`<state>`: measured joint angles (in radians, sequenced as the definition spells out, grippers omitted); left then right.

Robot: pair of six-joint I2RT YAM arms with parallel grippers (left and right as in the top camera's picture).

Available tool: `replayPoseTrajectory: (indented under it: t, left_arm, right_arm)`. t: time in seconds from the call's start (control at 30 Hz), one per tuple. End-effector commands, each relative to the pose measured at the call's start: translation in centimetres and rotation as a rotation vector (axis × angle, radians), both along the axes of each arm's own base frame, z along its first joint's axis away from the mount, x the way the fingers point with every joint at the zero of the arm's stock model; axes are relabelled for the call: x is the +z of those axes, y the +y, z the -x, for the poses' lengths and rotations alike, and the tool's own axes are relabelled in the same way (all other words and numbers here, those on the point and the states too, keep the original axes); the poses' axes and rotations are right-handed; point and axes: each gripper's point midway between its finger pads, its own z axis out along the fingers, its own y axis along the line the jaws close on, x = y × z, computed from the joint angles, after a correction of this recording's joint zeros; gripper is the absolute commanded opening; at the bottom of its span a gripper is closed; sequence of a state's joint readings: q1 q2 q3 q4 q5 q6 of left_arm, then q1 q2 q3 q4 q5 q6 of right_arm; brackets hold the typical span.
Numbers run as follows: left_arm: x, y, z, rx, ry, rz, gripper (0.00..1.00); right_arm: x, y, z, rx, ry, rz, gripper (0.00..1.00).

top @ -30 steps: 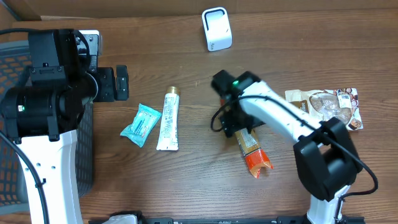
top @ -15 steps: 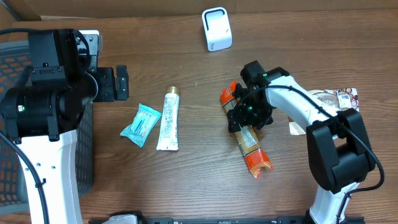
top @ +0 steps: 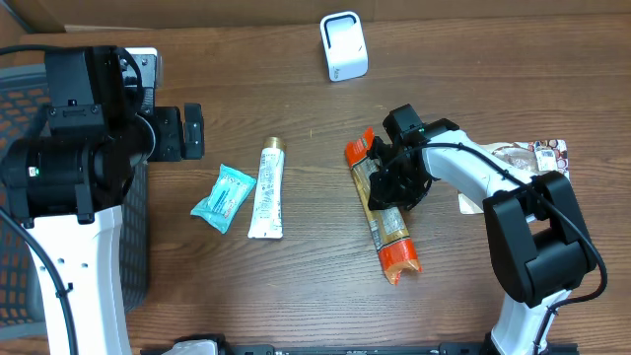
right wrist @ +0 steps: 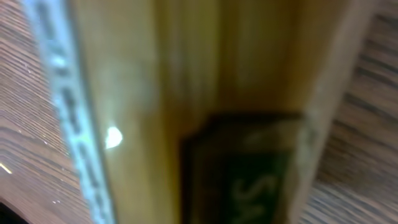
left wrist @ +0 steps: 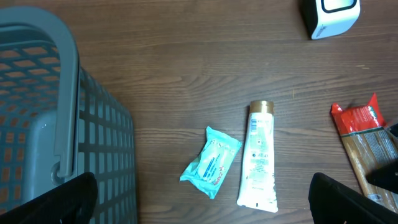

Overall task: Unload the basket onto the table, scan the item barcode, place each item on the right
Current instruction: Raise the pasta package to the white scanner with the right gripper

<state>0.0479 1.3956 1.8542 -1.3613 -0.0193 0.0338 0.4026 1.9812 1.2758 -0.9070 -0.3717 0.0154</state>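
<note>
1. The right gripper point(top: 397, 185) sits low over the long pasta packet point(top: 386, 229), at about the upper third of its length, right of centre in the overhead frame. The wrist hides its jaws there. The wrist camera is filled by the blurred yellow wrapper point(right wrist: 186, 93) with no finger in sight, so I cannot tell whether the jaws have clamped the packet or only stand around it.
2. The packet appears to lie flat on the table point(top: 296, 286). Its long axis runs from an orange end at upper left, just beside the gripper, down to the other orange end toward the bottom of the frame.
3. The coming move turns on the white scanner point(top: 343, 46), which stands at the top centre of the frame, up and a little left of the gripper and well apart from the packet. I judge the packet must be lifted and carried that way, with its barcode turned to the scanner's face. No barcode can be made out.
4. The left gripper point(top: 193, 131) hangs at the left of the frame, jaws wide apart and holding nothing. It is well away from the packet, so the right arm is the nearer.
</note>
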Motion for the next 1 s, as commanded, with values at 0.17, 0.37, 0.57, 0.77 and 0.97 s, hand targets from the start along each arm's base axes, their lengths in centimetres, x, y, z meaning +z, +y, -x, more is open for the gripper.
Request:
replayPoseTrajectory:
  t: [0.17, 0.37, 0.57, 0.77, 0.97]
  left_arm:
    - [0.1, 0.3, -0.2, -0.006, -0.002, -0.017, 1.00]
    - [0.1, 0.3, -0.2, -0.006, -0.002, -0.017, 0.99]
    - [0.1, 0.3, -0.2, -0.006, -0.002, -0.017, 1.00]
    - [0.1, 0.3, -0.2, -0.006, -0.002, -0.017, 1.00]
    - [0.1, 0.3, -0.2, -0.006, -0.001, -0.017, 1.00]
  right_arm:
    - [6.1, 3.2, -1.6, -0.054, 0.044, -0.399, 0.04]
    - [15.3, 3.0, -4.3, -0.059, -0.069, -0.699, 0.04]
    - [24.8, 2.0, -5.7, -0.048, -0.208, -0.878, 0.04]
    - [32.6, 2.2, -5.6, 0.023, -0.345, -1.008, 0.04]
    - [36.8, 2.1, -5.5, 0.048, -0.456, -1.054, 0.04]
